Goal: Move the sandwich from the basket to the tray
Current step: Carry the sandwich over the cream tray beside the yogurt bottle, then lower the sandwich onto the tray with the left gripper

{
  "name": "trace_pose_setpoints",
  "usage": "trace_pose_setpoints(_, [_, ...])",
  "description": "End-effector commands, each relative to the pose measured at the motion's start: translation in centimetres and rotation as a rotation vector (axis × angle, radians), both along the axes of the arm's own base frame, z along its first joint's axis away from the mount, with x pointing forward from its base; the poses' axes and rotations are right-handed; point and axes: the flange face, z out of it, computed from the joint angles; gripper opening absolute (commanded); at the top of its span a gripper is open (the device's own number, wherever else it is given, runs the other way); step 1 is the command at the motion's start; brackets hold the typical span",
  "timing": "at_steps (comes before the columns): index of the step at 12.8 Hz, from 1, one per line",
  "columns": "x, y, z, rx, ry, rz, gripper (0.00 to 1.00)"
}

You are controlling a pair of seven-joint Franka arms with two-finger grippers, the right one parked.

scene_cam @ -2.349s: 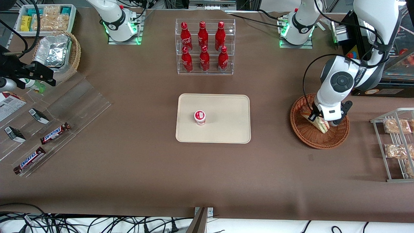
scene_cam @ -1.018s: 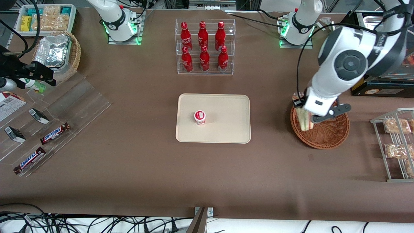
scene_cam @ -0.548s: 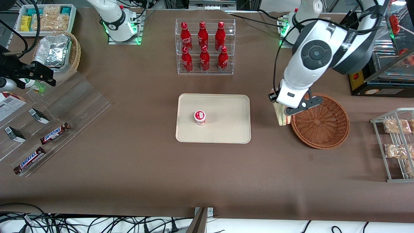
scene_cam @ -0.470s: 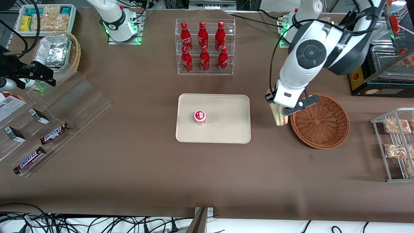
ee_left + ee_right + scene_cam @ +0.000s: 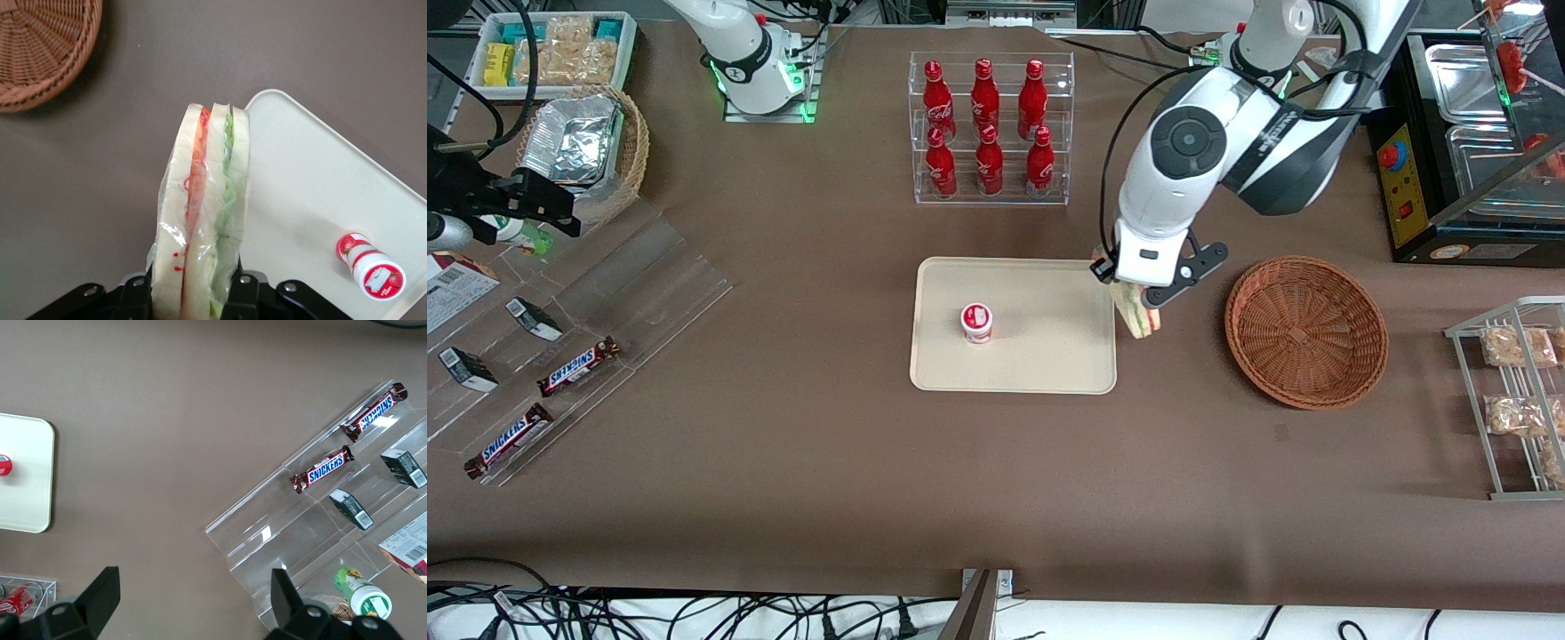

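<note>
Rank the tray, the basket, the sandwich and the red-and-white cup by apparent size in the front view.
1. tray
2. basket
3. sandwich, held by the gripper above the table, so it looks slightly enlarged
4. cup

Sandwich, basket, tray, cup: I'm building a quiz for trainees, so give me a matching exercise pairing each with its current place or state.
Things:
1. sandwich
2. basket
3. tray
4. cup

States:
A. standing on the tray
B. nothing in it
C. held in the pincer above the tray's edge nearest the basket
D. flat on the table, nearer the camera than the bottles

Pairs: 1-C, 2-B, 3-D, 4-A
</note>
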Motion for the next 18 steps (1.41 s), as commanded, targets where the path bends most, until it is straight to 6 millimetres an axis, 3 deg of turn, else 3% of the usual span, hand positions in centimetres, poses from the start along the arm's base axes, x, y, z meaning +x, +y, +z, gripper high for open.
trace_pose_setpoints(1, [0.0, -2.3, -1.1, 0.004, -0.025, 0.014, 0.37])
trace_pose_setpoints(4, [-0.7, -4.1, -3.7, 0.052, -0.054, -0.008, 0.36])
trace_pose_setpoints(7, [-2.2, -7.8, -6.4, 0.071, -0.109, -0.153, 0.34])
trace_pose_setpoints(10, [-4.0, -10.5, -7.7, 0.04, -0.113, -0.241, 0.35])
trace_pose_setpoints(14, [-4.0, -10.6, -7.7, 0.025, -0.099, -0.383, 0.36])
trace_pose_setpoints(17, [-3.7, -11.0, -8.6, -0.013, -0.127, -0.43, 0.36])
trace_pose_setpoints(18, [-3.3, -11.0, -9.7, -0.036, -0.129, -0.425, 0.36])
